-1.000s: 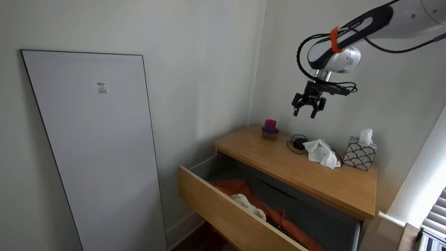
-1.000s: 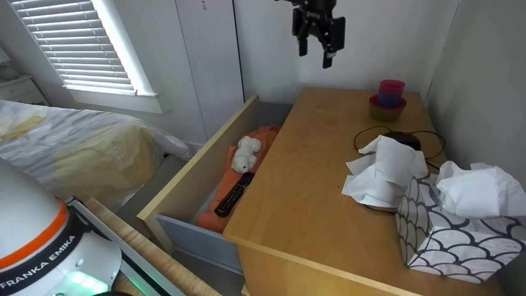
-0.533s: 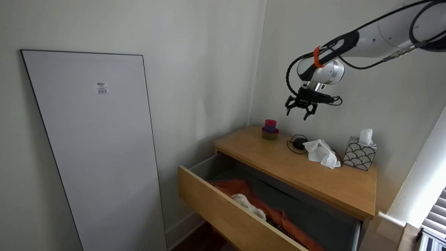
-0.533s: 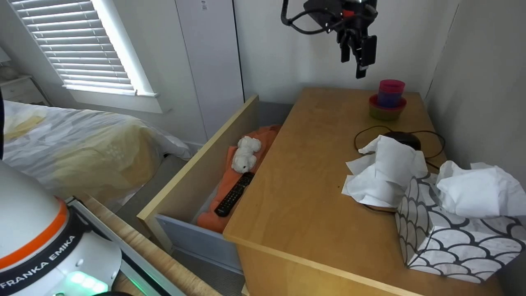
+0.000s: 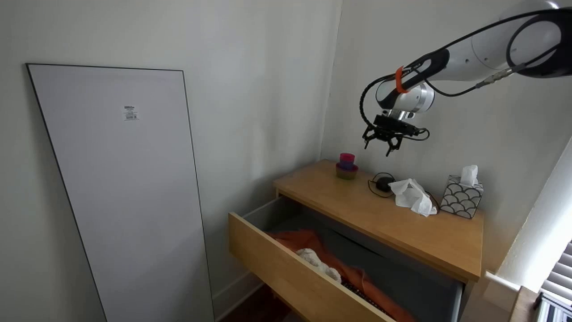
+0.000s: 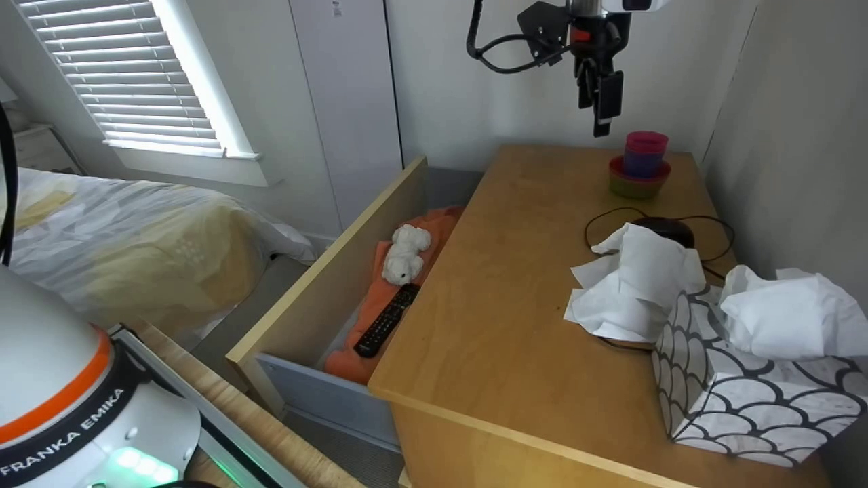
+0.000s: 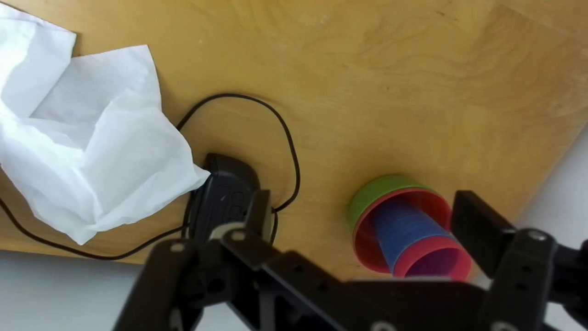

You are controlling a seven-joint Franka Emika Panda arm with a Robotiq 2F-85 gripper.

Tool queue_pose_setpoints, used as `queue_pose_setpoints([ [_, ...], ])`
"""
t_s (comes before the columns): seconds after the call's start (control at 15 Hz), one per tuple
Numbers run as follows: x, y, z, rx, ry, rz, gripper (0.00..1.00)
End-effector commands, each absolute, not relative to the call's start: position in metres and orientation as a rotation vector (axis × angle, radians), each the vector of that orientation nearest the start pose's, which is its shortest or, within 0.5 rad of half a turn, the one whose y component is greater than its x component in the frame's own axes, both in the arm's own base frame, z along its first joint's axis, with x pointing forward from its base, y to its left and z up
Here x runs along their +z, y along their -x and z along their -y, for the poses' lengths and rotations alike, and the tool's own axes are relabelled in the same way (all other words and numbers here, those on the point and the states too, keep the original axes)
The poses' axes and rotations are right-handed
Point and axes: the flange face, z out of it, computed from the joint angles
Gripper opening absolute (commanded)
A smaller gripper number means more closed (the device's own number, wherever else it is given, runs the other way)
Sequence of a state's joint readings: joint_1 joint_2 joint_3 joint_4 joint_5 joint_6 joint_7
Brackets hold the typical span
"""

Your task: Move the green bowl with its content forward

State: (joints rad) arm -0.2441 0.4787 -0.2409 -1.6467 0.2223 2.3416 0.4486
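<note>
Green bowl [image 7: 370, 193]: upright on the dresser top [image 7: 321, 69], toward four o'clock from the middle of my wrist view, with a cup [image 7: 406, 225] standing inside it.
Bowl wall: thin plastic, I judge; light, fairly stiff, hard to break, perhaps smooth enough to slip from a lazy pinch.
Cup: blue below, red at the top (maybe two nested, I cannot tell); it looks loose, so a jerk or tilt would likely topple it.
Bowl rim: I would take it at its nine o'clock edge in the wrist view, one finger [image 7: 477, 227] down in the red gap beside the cup and the other outside, then carry it level.
Gripper [image 5: 376, 150]: set wide, holding nothing; in an exterior view the bowl lies at about eight o'clock from its tips, apart.
Black cable [image 7: 290, 140]: its loop lies near the bowl, at ten o'clock from it in the wrist view, worth missing.
Gripper shift: in both exterior views my gripper is lower and nearer the bowl than a second ago; in an exterior view its fingers [image 6: 602, 127] overlap, against a clear gap in that earlier frame. Bowl, cup and loose tissue [image 7: 115, 161] show no shift.
</note>
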Motion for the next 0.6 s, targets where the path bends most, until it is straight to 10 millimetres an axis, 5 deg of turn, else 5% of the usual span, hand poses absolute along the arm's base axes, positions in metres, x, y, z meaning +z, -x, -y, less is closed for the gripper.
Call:
queue_pose_setpoints([
  [0.0,0.367,-0.629,0.304,-0.358,2.658,-1.507,1.0],
  [0.53,0.307,-0.654,0.323,-0.456,2.645,-1.575,1.0],
])
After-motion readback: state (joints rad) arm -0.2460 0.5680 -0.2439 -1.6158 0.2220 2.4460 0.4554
